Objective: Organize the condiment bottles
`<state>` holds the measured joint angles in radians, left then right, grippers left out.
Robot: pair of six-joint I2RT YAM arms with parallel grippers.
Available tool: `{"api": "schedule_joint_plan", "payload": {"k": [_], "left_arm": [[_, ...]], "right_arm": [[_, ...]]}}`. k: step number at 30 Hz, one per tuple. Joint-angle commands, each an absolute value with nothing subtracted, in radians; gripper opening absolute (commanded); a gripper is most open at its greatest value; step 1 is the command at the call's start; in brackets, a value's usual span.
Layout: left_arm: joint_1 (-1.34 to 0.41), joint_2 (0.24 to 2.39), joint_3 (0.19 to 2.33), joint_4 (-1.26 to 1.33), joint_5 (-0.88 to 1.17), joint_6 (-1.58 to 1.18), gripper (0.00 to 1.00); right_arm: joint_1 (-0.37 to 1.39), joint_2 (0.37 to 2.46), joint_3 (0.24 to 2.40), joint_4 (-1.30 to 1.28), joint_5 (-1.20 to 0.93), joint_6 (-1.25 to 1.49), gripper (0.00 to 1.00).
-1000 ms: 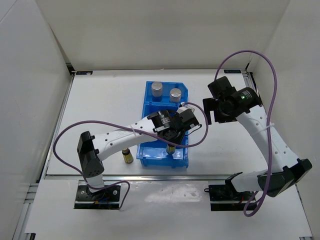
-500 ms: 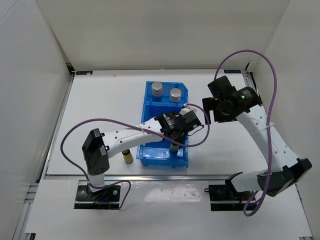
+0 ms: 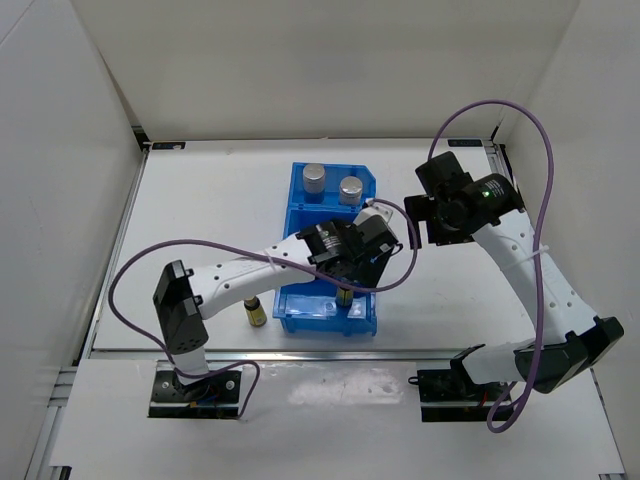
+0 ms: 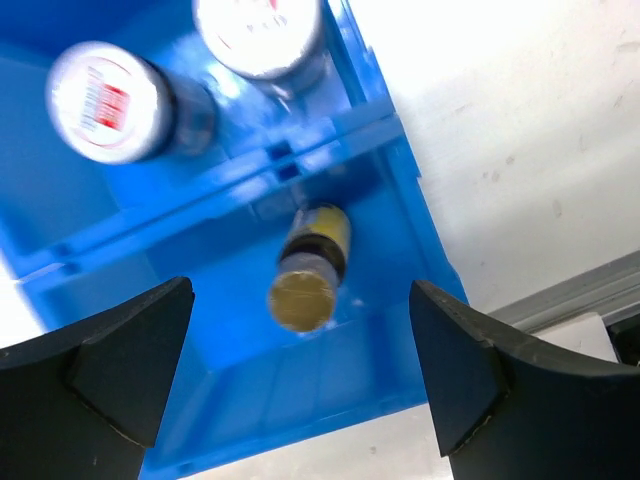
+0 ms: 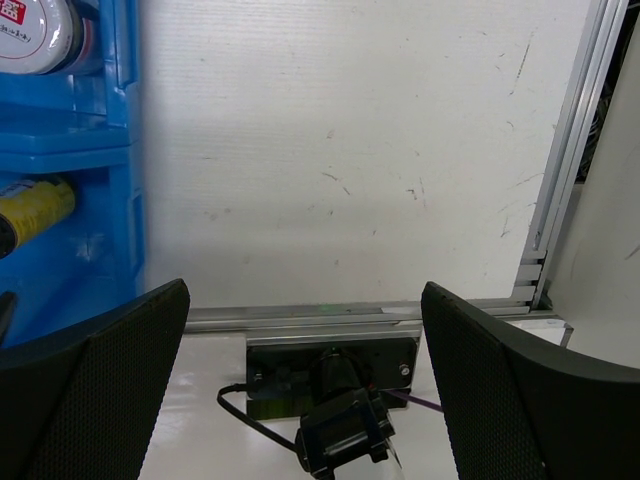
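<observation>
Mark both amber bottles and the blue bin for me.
amber bottle in the bin (image 4: 320, 232): left wrist view, yellow label.
amber bottle on the table (image 3: 256, 313): top view, its body.
blue bin (image 3: 315, 327): top view, near wall.

Bright, even light from above; soft shadows fall on the white worktop (image 3: 210, 200). The top and right wrist views are sharp. The left wrist view is blurred: the jars (image 4: 105, 100) smear, and the bin (image 4: 230, 390) gleams.
</observation>
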<state>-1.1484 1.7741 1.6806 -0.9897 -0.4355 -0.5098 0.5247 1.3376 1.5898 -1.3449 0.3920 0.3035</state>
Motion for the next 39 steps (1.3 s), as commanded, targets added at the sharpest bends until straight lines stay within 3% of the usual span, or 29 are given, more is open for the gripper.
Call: {"api": "schedule_joint_plan", "payload": {"k": [1,6,15,23,39], "left_arm": [[-1.138,1.646,1.744,-1.002,-0.535,-0.454,1.0],[-1.117,1.447,1.65,-1.023,-0.571,-0.465,1.0],[-0.971,1.123,1.287,-1.256,-0.537,-0.856,1.0],[-0.881,1.062,1.109,-1.256,-0.448,-0.93,1.0],[-0.781,1.094,1.029,-1.171,-0.357,-0.893,0.67]], "right_arm": [[0.522,1.301,1.608,-1.384,0.428,0.299,1.0],[0.522,1.279,1.585,-1.384,0.439,0.29,1.0],[0.522,1.279,1.565,-1.374,0.43,0.29,1.0],[0.522,1.298,1.565,-1.365,0.4,0.29,1.0],[0.522,1.328,1.574,-1.365,0.373,0.29,1.0]]}}
